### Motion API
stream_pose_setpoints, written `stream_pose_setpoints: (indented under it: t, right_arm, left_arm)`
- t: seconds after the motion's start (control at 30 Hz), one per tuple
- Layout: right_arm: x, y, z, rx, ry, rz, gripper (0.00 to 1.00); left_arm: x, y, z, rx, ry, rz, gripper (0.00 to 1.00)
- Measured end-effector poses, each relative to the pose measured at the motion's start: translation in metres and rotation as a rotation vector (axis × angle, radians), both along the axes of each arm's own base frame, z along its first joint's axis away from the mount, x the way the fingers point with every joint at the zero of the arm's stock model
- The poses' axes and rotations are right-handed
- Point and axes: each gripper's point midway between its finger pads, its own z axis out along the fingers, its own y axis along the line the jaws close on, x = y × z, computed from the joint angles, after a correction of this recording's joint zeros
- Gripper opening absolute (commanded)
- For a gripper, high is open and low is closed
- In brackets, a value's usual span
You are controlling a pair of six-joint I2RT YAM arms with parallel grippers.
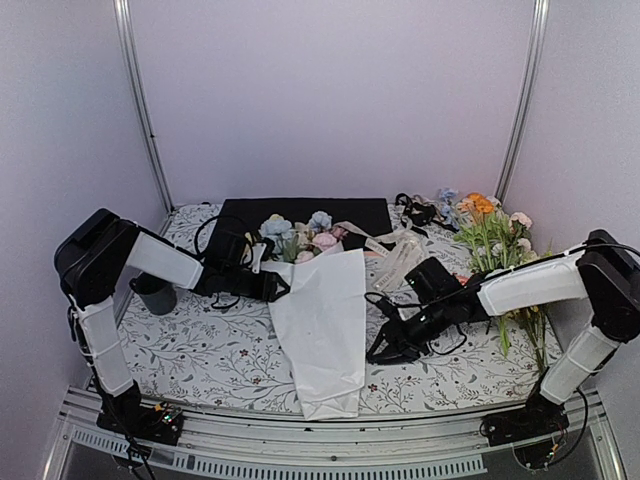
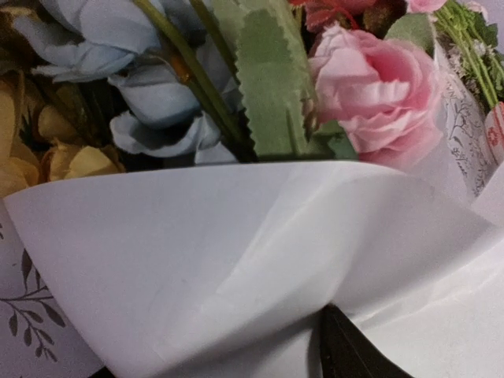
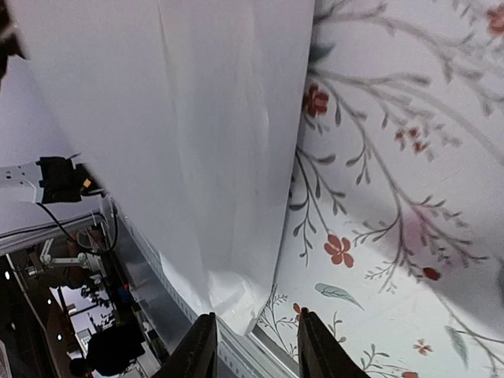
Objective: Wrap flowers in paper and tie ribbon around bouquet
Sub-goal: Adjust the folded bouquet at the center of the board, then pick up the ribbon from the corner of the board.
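Lying between left tool (image 1: 274, 287), opening untellable, and right tool (image 1: 380, 350), slightly parted, empty: the bouquet (image 1: 322, 320).

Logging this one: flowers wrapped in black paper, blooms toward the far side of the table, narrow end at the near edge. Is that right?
Not quite. The paper around the flowers is white, not black; the top view shows it. The black sheet lies flat behind the blooms. The rest stands: blooms far, narrow end at the near edge.
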Motion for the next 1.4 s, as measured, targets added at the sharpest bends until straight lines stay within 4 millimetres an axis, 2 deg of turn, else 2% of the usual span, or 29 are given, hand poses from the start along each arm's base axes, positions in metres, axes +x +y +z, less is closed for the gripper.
stream_pose_setpoints:
  t: [0.13,0.2,0.27,0.37,0.43,0.53,0.6,0.7,0.8,0.87,0.93,1.0,1.1,1.17,1.3,1.4]
  right_arm:
    - [0.059,-0.027,0.047,0.008,-0.142,-0.125,0.42]
    - [0.098,-0.044,0.069,-0.015,-0.232,-0.203,0.42]
    - [0.137,-0.061,0.086,-0.06,-0.317,-0.278,0.42]
    - [0.198,-0.077,0.1,-0.144,-0.428,-0.339,0.43]
    - [0.239,-0.077,0.102,-0.199,-0.492,-0.346,0.46]
    - [0.304,-0.064,0.097,-0.263,-0.6,-0.312,0.53]
    - [0.332,-0.055,0.086,-0.296,-0.639,-0.283,0.6]
    - [0.362,-0.047,0.062,-0.343,-0.674,-0.232,0.66]
    - [0.375,-0.043,0.024,-0.386,-0.661,-0.175,0.69]
    - [0.372,-0.044,-0.005,-0.414,-0.628,-0.136,0.68]
    - [0.368,-0.046,-0.031,-0.437,-0.605,-0.089,0.63]
    - [0.373,-0.043,-0.022,-0.426,-0.631,-0.088,0.52]
    - [0.368,-0.046,-0.032,-0.444,-0.62,-0.058,0.26]
    - [0.366,-0.046,-0.035,-0.439,-0.613,-0.055,0.16]
    - [0.362,-0.046,-0.036,-0.419,-0.618,-0.048,0.03]
    - [0.352,-0.045,-0.035,-0.4,-0.596,-0.039,0.0]
  left_arm:
    - [0.0,0.0,0.0,0.015,-0.001,-0.005,0.6]
    - [0.0,0.0,0.0,0.025,-0.001,-0.006,0.6]
    - [0.0,-0.001,-0.001,0.04,0.0,-0.004,0.6]
    - [0.0,-0.001,-0.001,0.068,0.001,0.0,0.61]
    - [0.0,-0.001,-0.001,0.086,0.003,0.005,0.61]
    - [0.001,0.0,-0.001,0.116,0.007,0.014,0.61]
    - [0.0,-0.001,-0.002,0.131,0.01,0.016,0.61]
    - [0.0,0.0,-0.002,0.159,0.016,0.021,0.61]
    - [-0.001,0.001,-0.003,0.185,0.022,0.028,0.62]
    - [-0.002,0.002,-0.003,0.2,0.025,0.031,0.63]
    - [-0.002,0.002,-0.003,0.215,0.028,0.035,0.63]
    - [-0.002,0.003,-0.003,0.232,0.03,0.037,0.64]
    - [-0.003,0.002,-0.002,0.27,0.034,0.043,0.65]
    - [-0.002,0.001,0.0,0.307,0.03,0.048,0.65]
    - [0.0,-0.008,0.008,0.396,0.001,0.057,0.67]
    - [0.002,-0.021,0.012,0.468,-0.031,0.058,0.69]
